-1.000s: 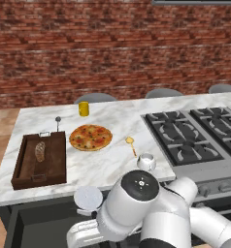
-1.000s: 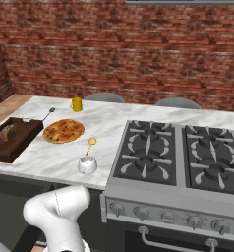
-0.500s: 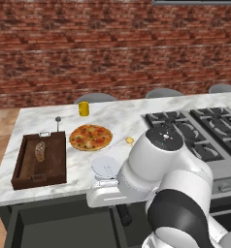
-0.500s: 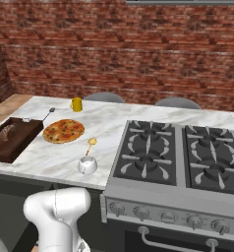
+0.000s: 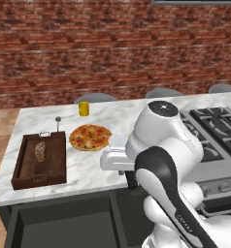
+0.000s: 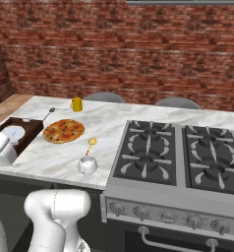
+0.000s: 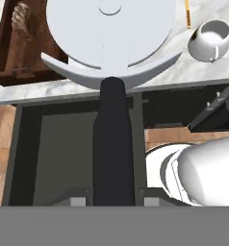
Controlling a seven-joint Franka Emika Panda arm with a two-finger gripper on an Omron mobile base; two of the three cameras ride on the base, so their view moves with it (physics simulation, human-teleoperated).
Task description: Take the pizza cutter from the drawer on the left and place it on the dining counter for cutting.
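Observation:
My gripper (image 7: pixel 114 201) is shut on the pizza cutter's black handle (image 7: pixel 112 144). The cutter's round pale wheel (image 7: pixel 110 29) points in over the white marble dining counter (image 7: pixel 49 90). In the left base view the hand (image 5: pixel 113 160) hovers at the counter's front edge with the wheel (image 5: pixel 118 141) beside the pizza (image 5: pixel 90 137). The right base view has the wheel (image 6: pixel 13 133) at the far left. The charcoal drawer (image 5: pixel 64 225) stands open below the counter, its dark inside (image 7: pixel 49 149) bare.
A brown wooden tray (image 5: pixel 40 160) with bread lies left of the pizza. A yellow cup (image 5: pixel 84 108) and a thin grey utensil (image 5: pixel 58 121) sit farther back. A white mug (image 6: pixel 87 165) and a yellow spatula (image 6: pixel 91 144) lie beside the black cooktop (image 6: pixel 178 157).
The arm has risen from the open drawer, carrying the pizza cutter up and forward to the counter's front edge. The drawer stays open.

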